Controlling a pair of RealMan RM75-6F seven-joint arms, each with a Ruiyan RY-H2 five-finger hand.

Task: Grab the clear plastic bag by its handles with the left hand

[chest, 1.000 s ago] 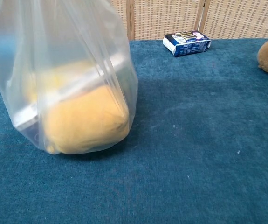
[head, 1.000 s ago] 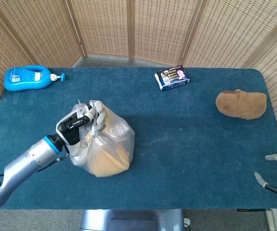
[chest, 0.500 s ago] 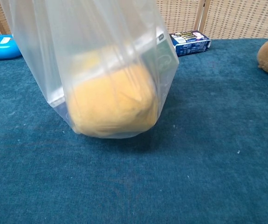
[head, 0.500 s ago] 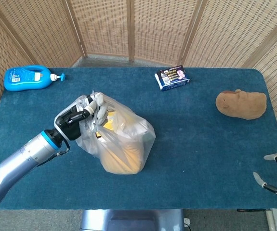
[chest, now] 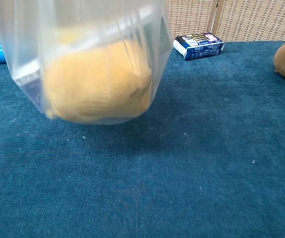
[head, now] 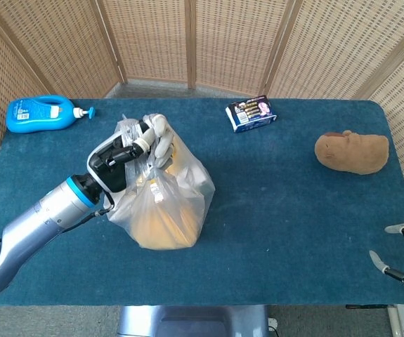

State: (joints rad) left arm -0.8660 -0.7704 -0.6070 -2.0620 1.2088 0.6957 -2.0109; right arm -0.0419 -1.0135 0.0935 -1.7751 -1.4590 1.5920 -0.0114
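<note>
One left hand [head: 128,156] gripping clear plastic bag [head: 161,203] handles, bag off table [chest: 206,173]

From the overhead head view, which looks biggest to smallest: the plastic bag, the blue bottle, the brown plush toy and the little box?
1. clear plastic bag, though lifted nearer the camera
2. blue bottle and brown plush toy, too alike to rank
3. small box

A table [head: 272,210] covered in dark teal carpet-like cloth. A blue pump bottle [head: 43,114] lies on its side at the far left corner. A small blue box [head: 251,114] sits far centre. A brown, possibly plush, lump [head: 351,152] rests at right.
</note>
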